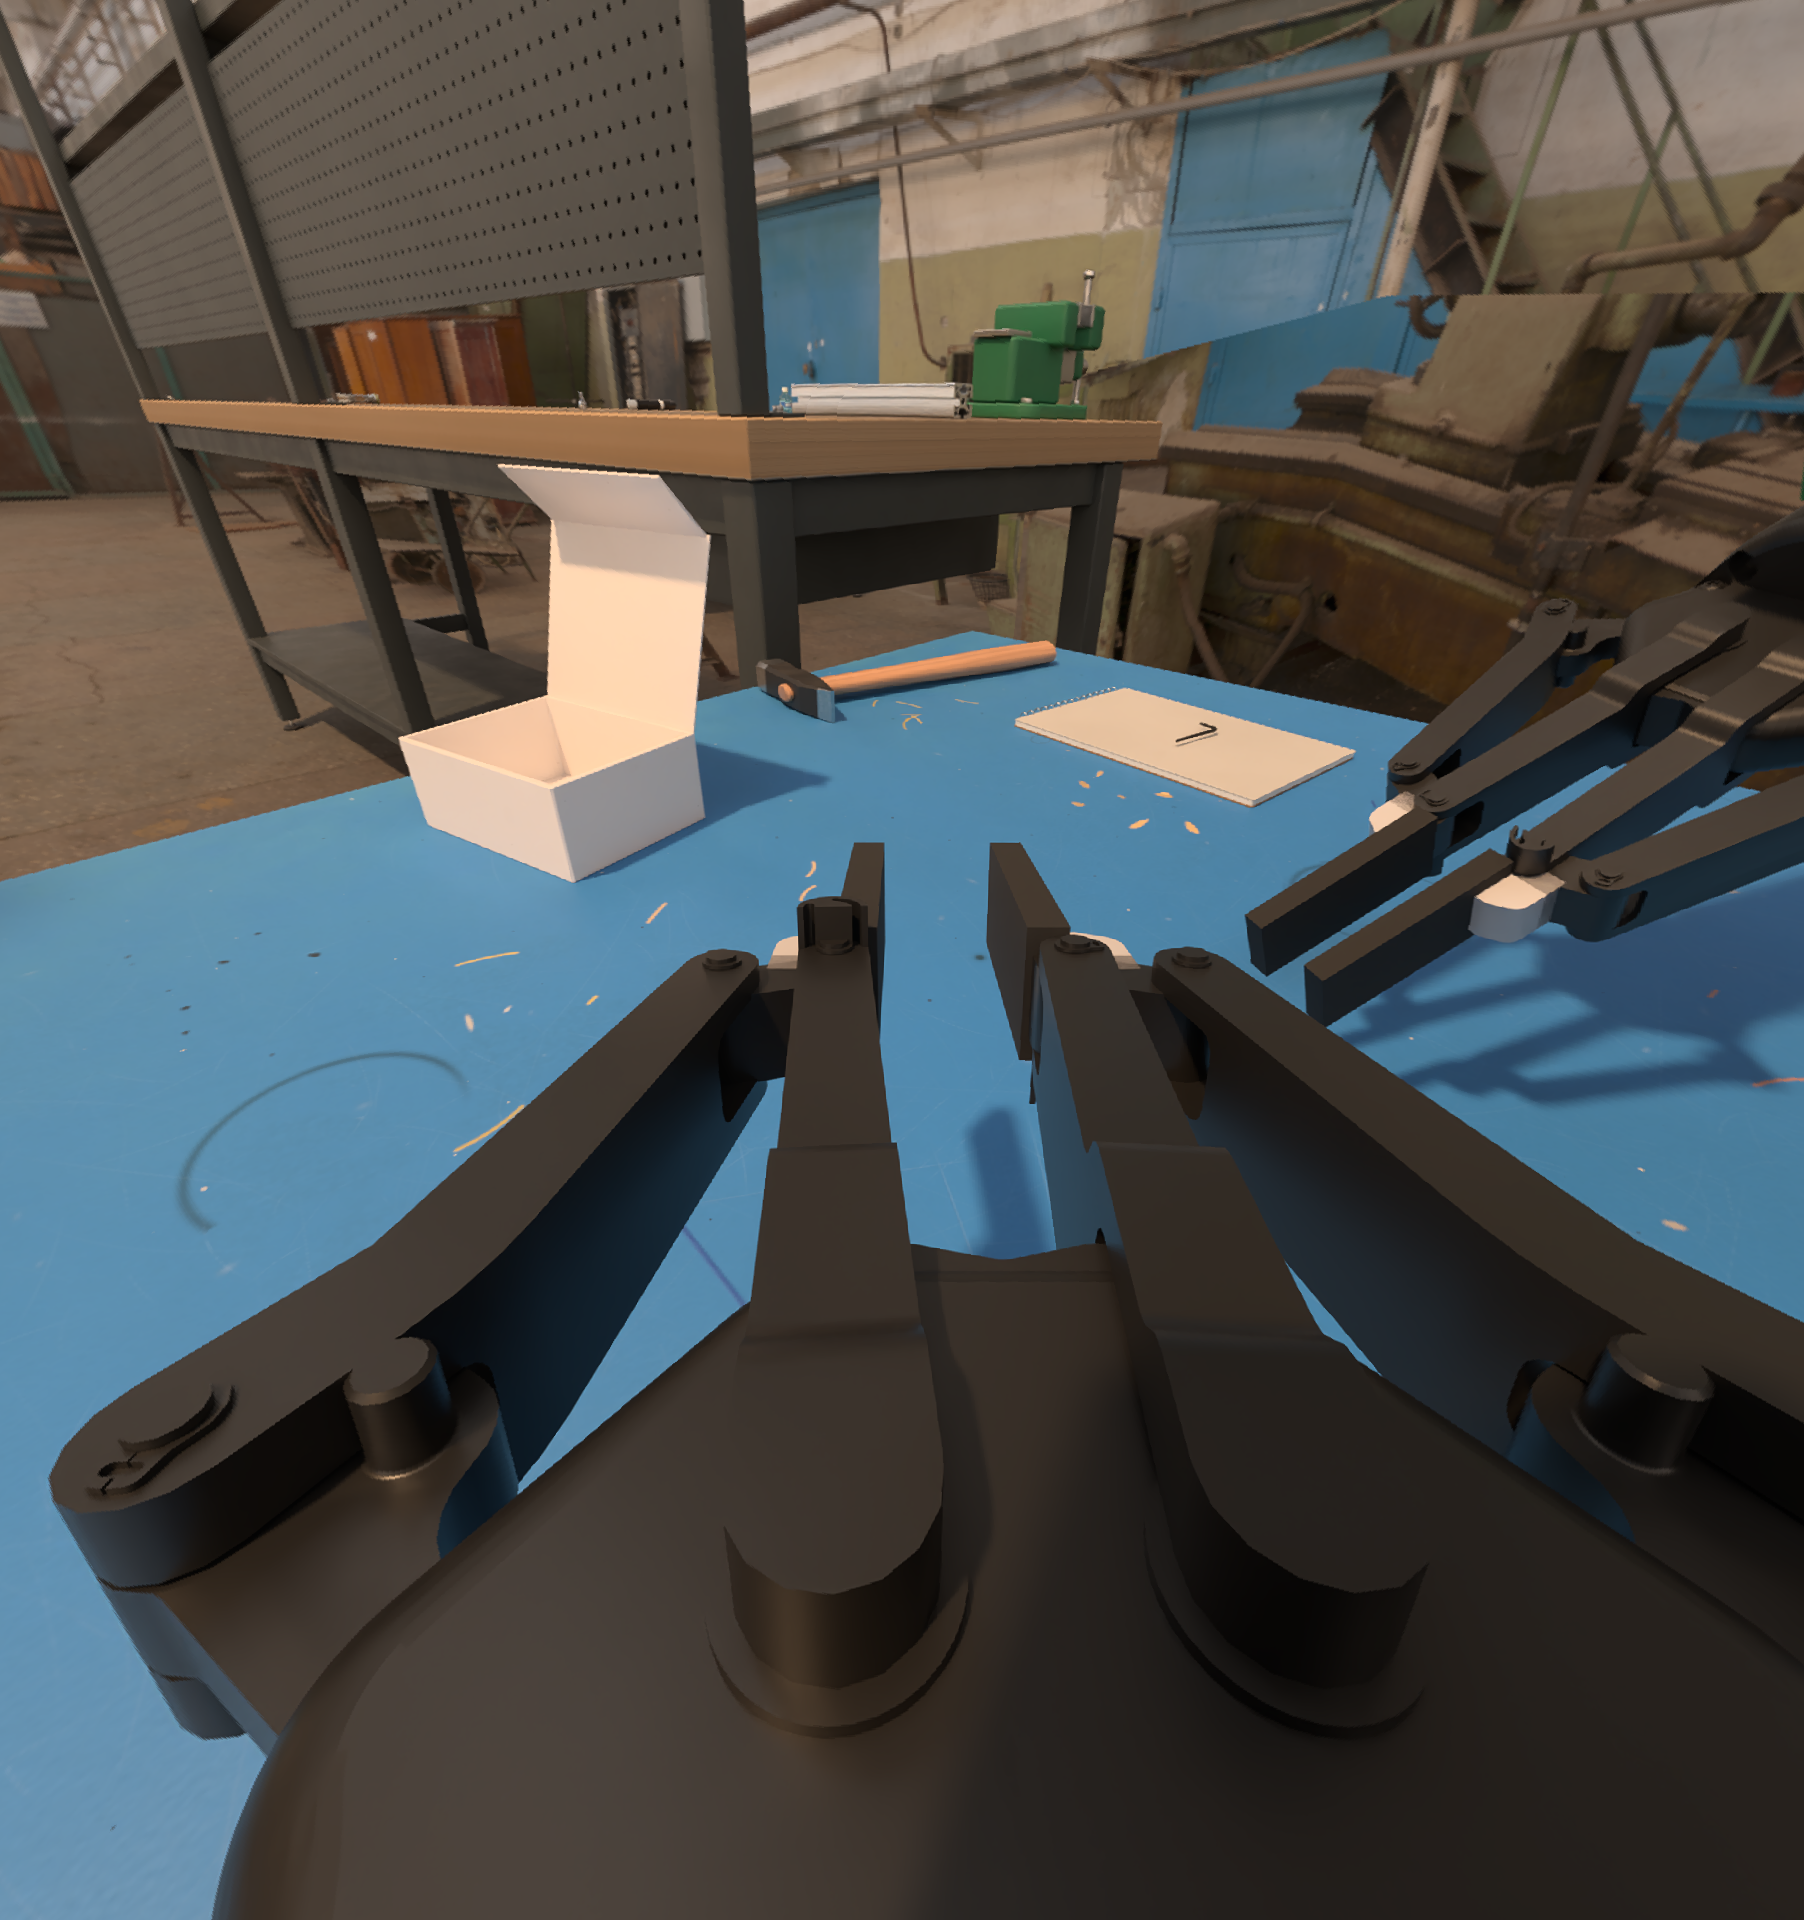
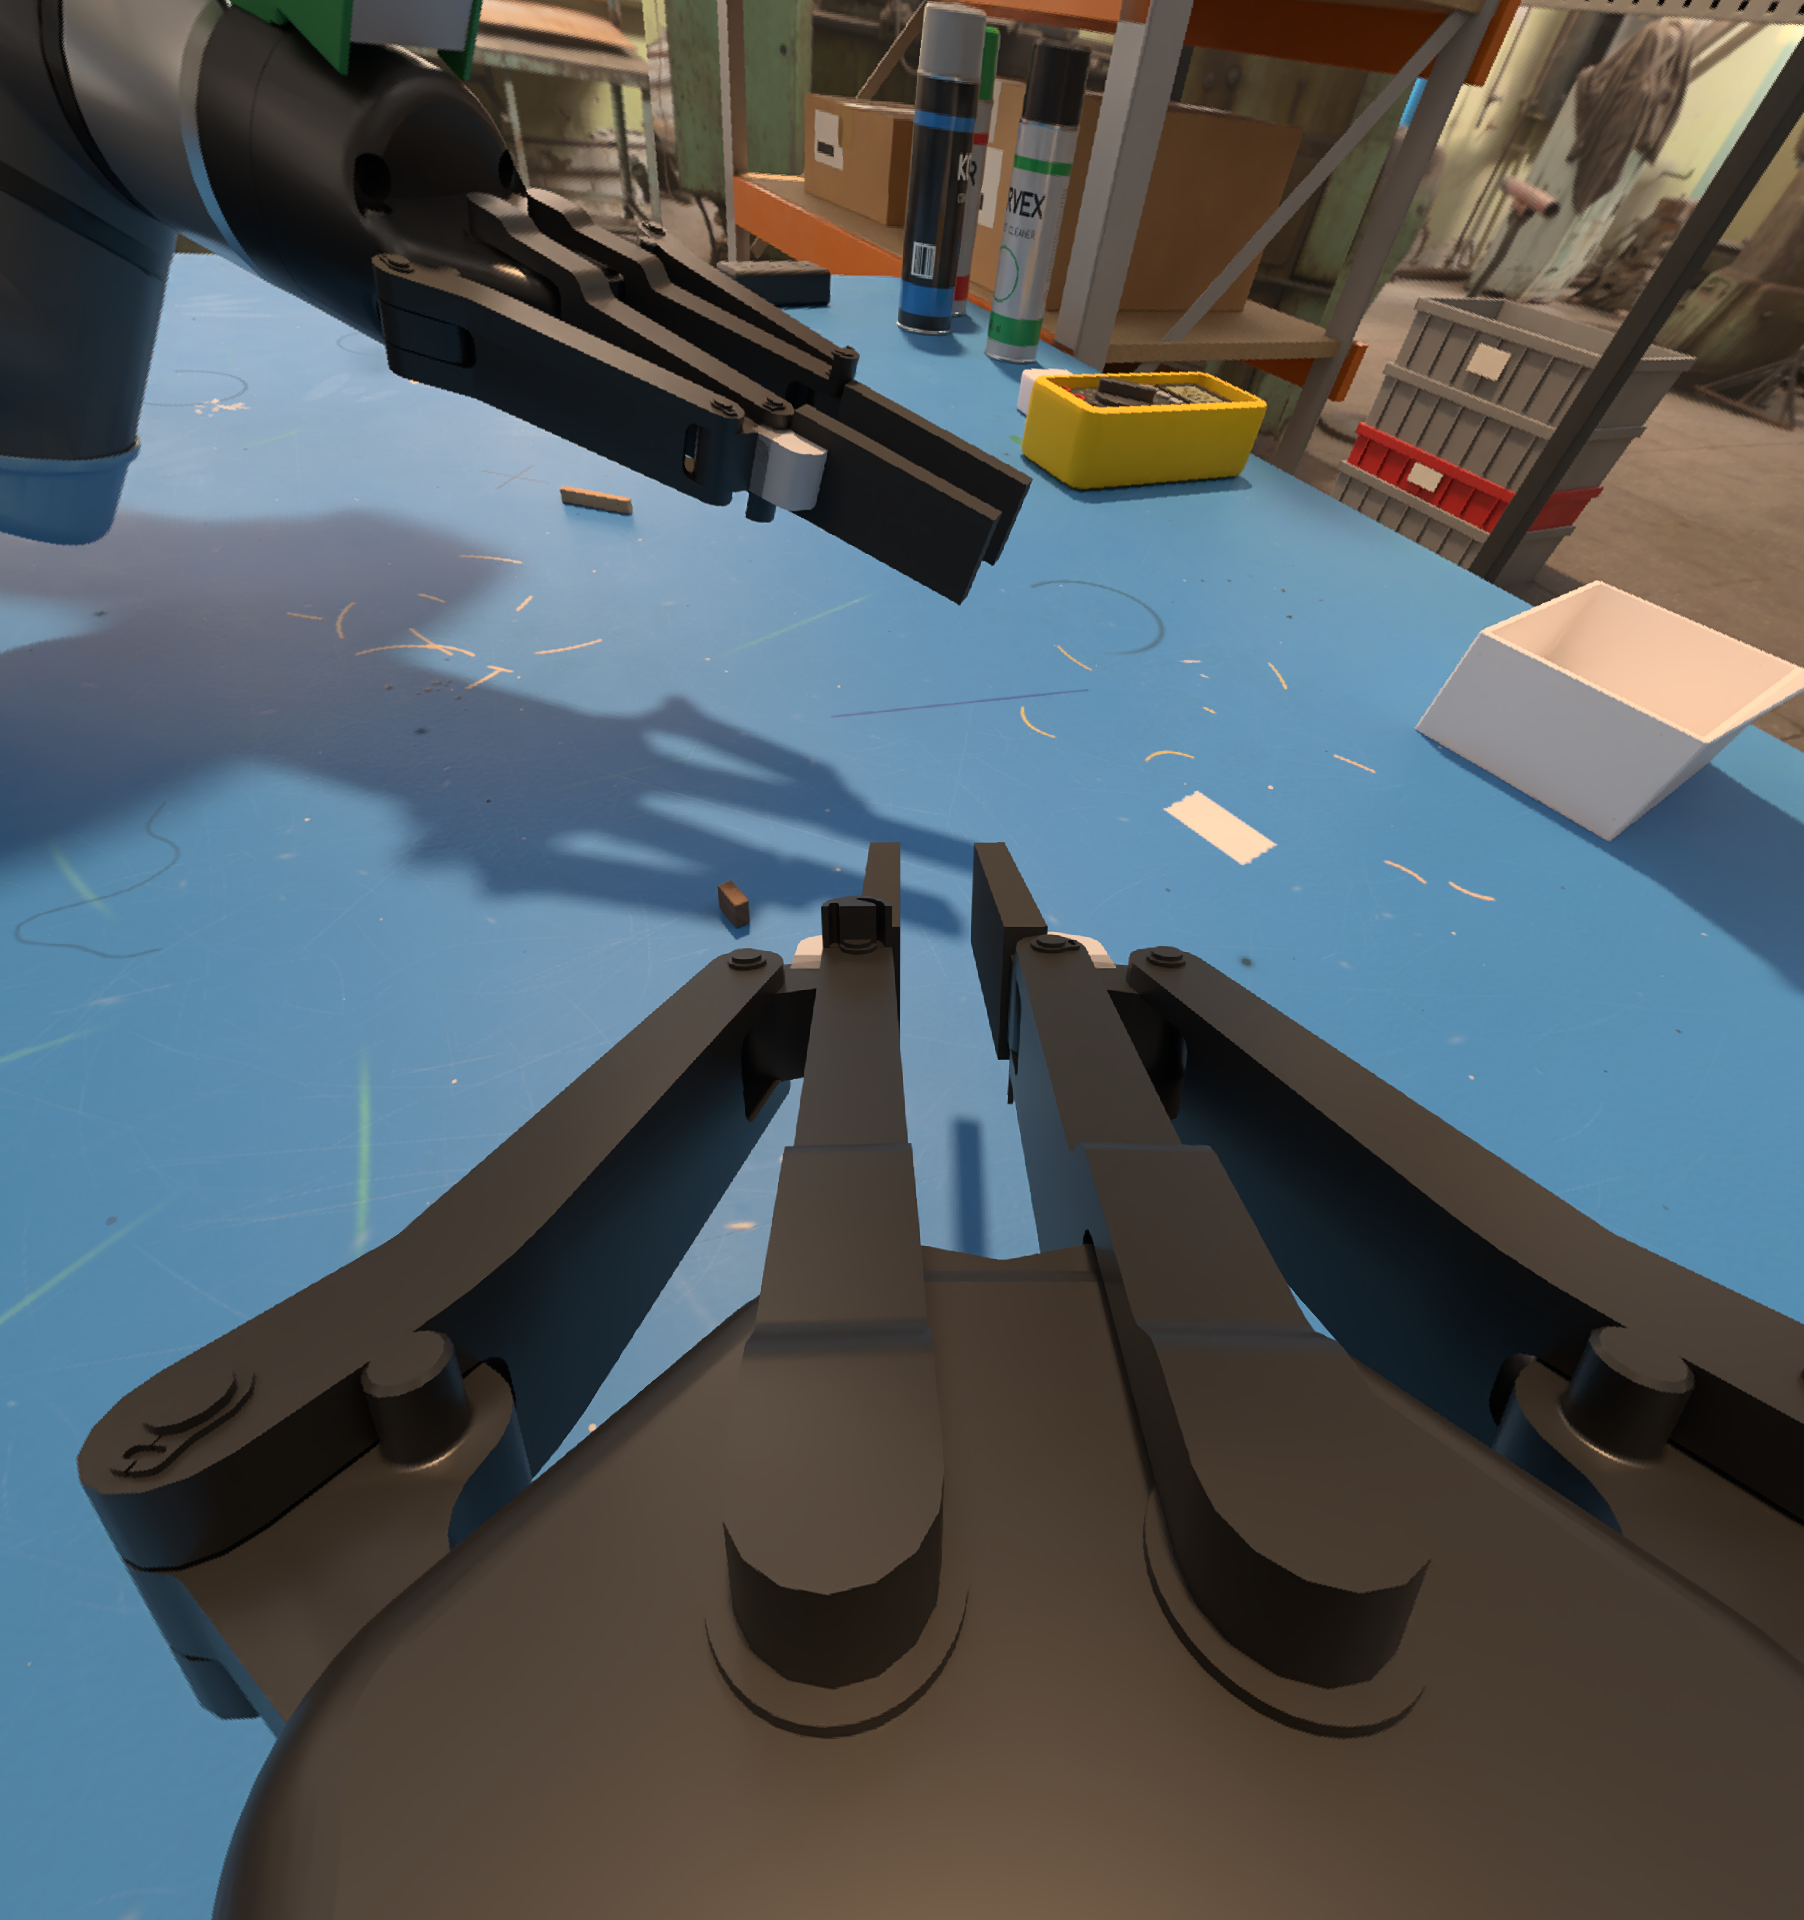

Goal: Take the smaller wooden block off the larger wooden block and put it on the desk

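Note:
No stack of wooden blocks shows in either view. In the right wrist view a small brown block [image 2: 734, 902] stands on the blue desk [image 2: 1293, 1039], just left of my right gripper's [image 2: 937, 862] fingertips. A flat wooden piece [image 2: 597, 501] lies apart from it, farther off under the left gripper [image 2: 991, 551]. Both grippers hover low over the desk, jaws drawn in to a narrow gap with nothing between them. In the left wrist view my left gripper [image 1: 936, 862] points at bare desk [image 1: 254, 1039], and the right gripper [image 1: 1293, 966] reaches in from the right.
An open white box [image 1: 565, 790] stands ahead left, also in the right wrist view [image 2: 1604, 707]. A hammer [image 1: 919, 670] and a notepad with a hex key [image 1: 1189, 743] lie at the far edge. A yellow bin [image 2: 1137, 431], spray cans [image 2: 939, 177] and a white strip [image 2: 1220, 826] are there.

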Controlling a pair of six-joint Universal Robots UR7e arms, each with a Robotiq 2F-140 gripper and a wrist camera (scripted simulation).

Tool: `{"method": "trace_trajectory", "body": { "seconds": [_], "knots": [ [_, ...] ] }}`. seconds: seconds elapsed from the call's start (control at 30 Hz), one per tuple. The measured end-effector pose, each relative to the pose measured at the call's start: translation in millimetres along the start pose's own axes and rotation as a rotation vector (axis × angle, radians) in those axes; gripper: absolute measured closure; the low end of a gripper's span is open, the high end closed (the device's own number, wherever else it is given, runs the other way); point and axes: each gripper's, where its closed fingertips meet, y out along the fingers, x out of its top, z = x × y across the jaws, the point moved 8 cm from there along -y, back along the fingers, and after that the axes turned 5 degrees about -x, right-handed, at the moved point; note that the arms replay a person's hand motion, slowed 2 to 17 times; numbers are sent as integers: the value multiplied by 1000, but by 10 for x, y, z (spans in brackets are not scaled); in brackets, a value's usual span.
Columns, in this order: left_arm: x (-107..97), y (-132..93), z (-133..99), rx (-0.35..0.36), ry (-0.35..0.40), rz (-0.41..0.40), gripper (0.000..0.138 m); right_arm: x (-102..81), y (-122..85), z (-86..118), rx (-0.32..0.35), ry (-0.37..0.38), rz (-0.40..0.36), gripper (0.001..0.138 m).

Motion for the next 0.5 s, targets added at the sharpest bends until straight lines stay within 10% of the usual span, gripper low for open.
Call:
{"method": "trace_trajectory", "body": {
  "seconds": [0.5],
  "knots": [
    [26,-47,-26,26,10,-29,110,-22,46,26,30,8,20,120]
  ]
}}
